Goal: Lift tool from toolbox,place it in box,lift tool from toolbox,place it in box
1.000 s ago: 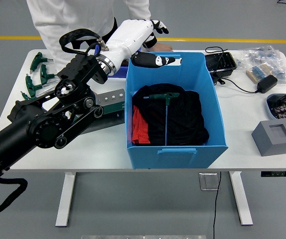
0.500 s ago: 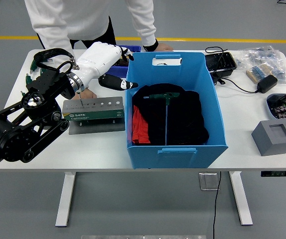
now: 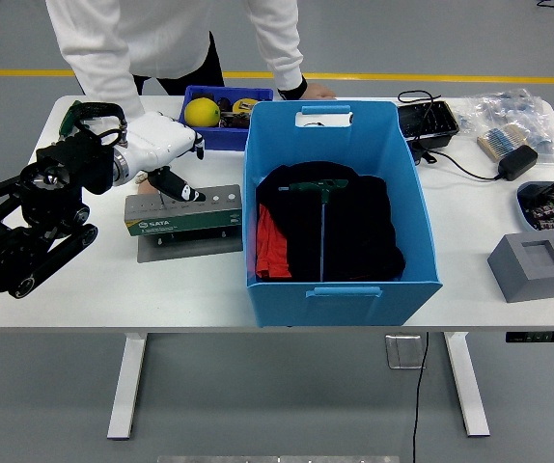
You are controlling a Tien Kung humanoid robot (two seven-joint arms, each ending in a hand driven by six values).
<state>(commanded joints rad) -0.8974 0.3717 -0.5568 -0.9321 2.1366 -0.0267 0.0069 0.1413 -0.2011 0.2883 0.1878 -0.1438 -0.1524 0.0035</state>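
The toolbox, a green rack with a row of holes along its top, stands on a grey plate left of the blue box. My left hand, white with dark fingertips, hangs over the rack's left end. Its fingers point sideways to the right above the rack's top, and I see nothing held in them. Inside the blue box a green T-handle tool lies on black and red cloth. More green T-handle tools lie at the table's far left, mostly hidden by my arm. My right arm is out of view.
A person in white stands at the far side with one hand on the table behind the blue box. A small blue bin holds a yellow ball. To the right are a black tray, a charger, bagged parts and a grey block.
My left hand has swung back from above the blue box's far rim to the left, then come down above the toolbox. The arm has drawn back toward the table's left side.
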